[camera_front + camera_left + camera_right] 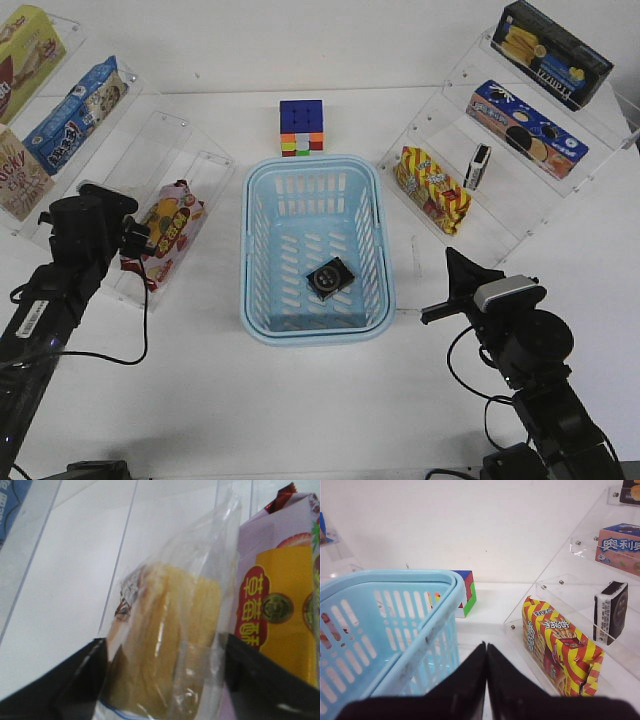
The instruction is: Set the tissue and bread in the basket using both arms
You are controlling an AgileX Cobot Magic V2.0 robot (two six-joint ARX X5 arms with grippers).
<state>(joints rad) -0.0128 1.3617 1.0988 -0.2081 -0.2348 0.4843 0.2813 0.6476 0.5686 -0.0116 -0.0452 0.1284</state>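
The light blue basket stands at the table's centre. The black tissue pack with a round mark lies flat on its floor. My left gripper is at the lower left shelf, shut on the bread, a pale-yellow slice in clear wrap that fills the gap between both fingers. The gripper head hides the bread in the front view. My right gripper is shut and empty, just right of the basket, whose rim shows in the right wrist view beside its closed fingertips.
A fruit-printed packet leans right beside the bread. The right shelf holds a red-yellow striped snack bag and a standing black-and-white pack. A colour cube sits behind the basket. Boxed snacks fill the upper shelves.
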